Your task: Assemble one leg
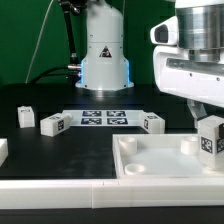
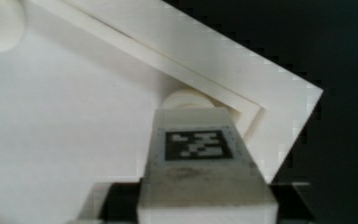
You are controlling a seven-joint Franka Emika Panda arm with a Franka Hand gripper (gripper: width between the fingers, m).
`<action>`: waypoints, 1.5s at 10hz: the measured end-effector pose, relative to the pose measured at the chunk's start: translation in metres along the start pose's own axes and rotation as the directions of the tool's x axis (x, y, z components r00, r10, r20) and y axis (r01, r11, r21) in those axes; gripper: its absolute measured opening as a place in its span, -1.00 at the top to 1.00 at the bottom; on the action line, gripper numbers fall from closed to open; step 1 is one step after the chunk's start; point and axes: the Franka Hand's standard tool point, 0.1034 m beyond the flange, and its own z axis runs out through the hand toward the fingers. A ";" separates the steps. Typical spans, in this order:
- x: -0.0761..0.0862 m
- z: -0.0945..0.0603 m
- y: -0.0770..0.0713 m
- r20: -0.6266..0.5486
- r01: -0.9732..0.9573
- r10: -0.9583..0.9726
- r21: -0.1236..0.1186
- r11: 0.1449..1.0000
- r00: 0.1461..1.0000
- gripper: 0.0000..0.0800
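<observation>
My gripper [image 1: 208,115] is shut on a leg [image 1: 210,137], a small white post with a black-and-white tag, and holds it upright over the right corner of the large white square top [image 1: 150,165]. In the wrist view the leg [image 2: 199,150] sits between my two dark fingers [image 2: 119,203], its far end at a round corner socket [image 2: 194,101] of the top [image 2: 87,120]. Whether it touches the socket I cannot tell. Three more legs [image 1: 53,124] [image 1: 26,116] [image 1: 152,122] lie on the black table.
The marker board [image 1: 103,117] lies flat at mid-table before the arm's base [image 1: 104,60]. Another white part [image 1: 3,150] sits at the exterior view's left edge. A white ledge [image 1: 60,196] runs along the front.
</observation>
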 end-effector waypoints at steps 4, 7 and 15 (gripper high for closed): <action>-0.007 0.002 -0.004 0.039 -0.367 0.366 0.002 0.930 0.930 0.27; -0.007 0.002 -0.004 0.040 -0.295 0.294 0.005 0.956 0.955 -0.26; -0.002 0.003 -0.004 0.026 0.590 -0.590 0.000 0.807 0.807 -0.62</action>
